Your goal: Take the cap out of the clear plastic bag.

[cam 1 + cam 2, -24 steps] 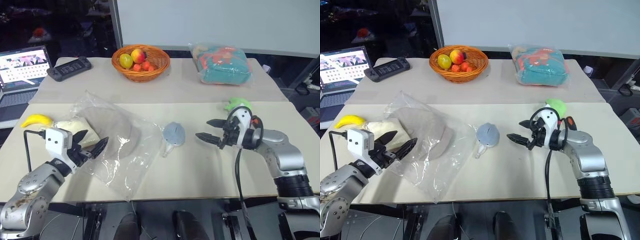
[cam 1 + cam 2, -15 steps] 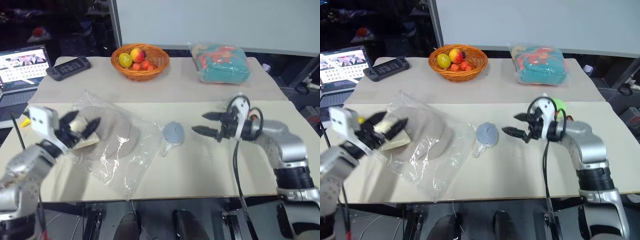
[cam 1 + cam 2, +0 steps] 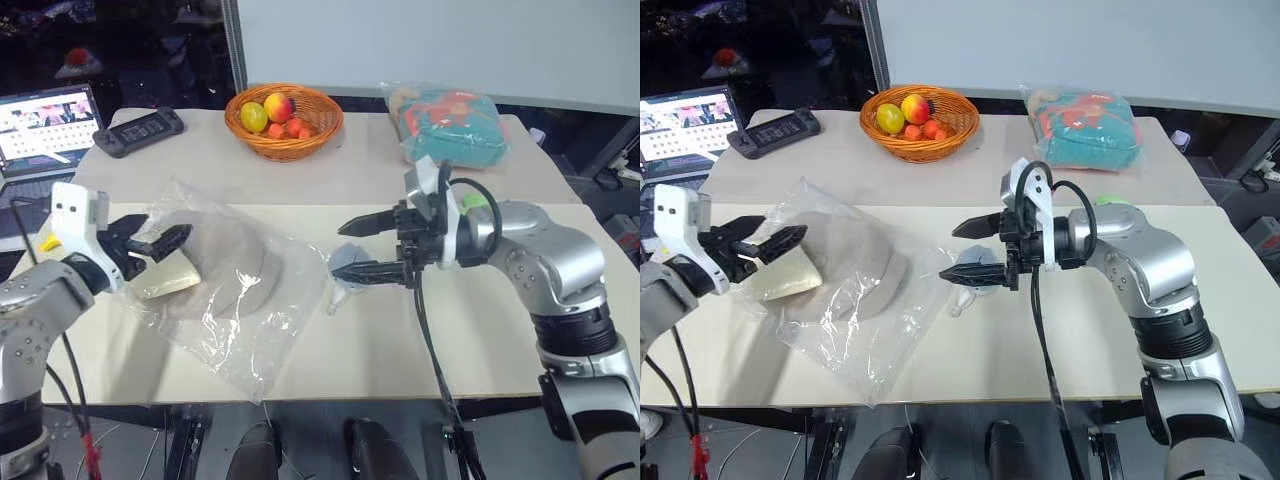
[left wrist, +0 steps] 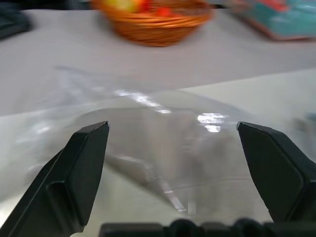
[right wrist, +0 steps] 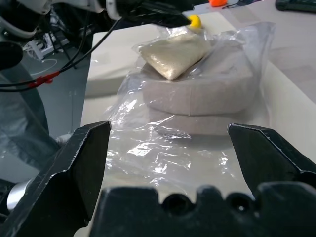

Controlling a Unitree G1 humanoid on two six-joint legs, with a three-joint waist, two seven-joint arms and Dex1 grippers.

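Observation:
The beige cap (image 3: 237, 268) lies flat inside the clear plastic bag (image 3: 252, 340), spread wrinkled on the near table's left half. My left gripper (image 3: 166, 233) hovers open at the bag's left end, just above a pale cream cloth bundle (image 3: 166, 281). My right gripper (image 3: 338, 251) points left with its jaws wide open and empty, just right of the bag. Its lower finger crosses a small grey-blue object (image 3: 352, 260). The right wrist view looks along the table at the cap (image 5: 212, 94) under glossy plastic. The left wrist view shows the bag (image 4: 148, 128) between its fingers.
A fruit basket (image 3: 284, 121) and a clear package of teal and orange contents (image 3: 450, 125) stand on the far table. A laptop (image 3: 45, 122) and a black handheld console (image 3: 138, 127) are at the far left. A banana (image 3: 47, 242) lies behind my left hand, a green object (image 3: 472, 200) behind my right arm.
My left gripper has risen and moved away from me, to over the bag's left end. My right gripper has swung left to the bag's right edge. Both stay open.

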